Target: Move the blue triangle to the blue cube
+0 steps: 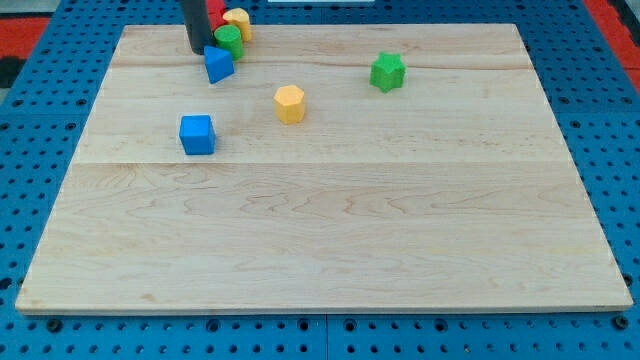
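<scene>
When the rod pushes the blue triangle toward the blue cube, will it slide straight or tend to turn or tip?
The blue triangle sits low and flat on the smooth wooden board, so it probably slides, not tips. Its angled faces likely make it rotate off my tip, which sits just up-left of it. The blue cube lies below.

Bright, even light covers the pale wooden tabletop [330, 230], with no glare. Shadows are short and soft, hugging the blocks' bases, such as the blue cube [197, 134]. Focus is slightly soft throughout, and the tabletop's edges narrow toward the frame's top from perspective.
</scene>
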You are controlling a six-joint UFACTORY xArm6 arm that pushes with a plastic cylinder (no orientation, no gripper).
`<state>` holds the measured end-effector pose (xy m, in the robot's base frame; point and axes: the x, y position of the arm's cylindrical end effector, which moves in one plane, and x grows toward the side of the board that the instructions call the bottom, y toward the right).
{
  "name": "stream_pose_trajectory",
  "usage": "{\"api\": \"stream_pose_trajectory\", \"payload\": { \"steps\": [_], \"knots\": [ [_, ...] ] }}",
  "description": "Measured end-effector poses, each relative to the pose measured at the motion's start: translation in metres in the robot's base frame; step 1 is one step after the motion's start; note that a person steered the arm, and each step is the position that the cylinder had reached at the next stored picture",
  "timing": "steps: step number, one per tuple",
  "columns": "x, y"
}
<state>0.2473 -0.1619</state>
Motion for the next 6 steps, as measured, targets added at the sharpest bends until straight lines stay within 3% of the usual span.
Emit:
{"api": "stream_pose_trajectory", "payload": {
  "steps": [1, 3, 6],
  "knots": [
    [0.025, 0.000],
    [0.010, 0.013],
    [0.047, 0.066]
  ]
}}
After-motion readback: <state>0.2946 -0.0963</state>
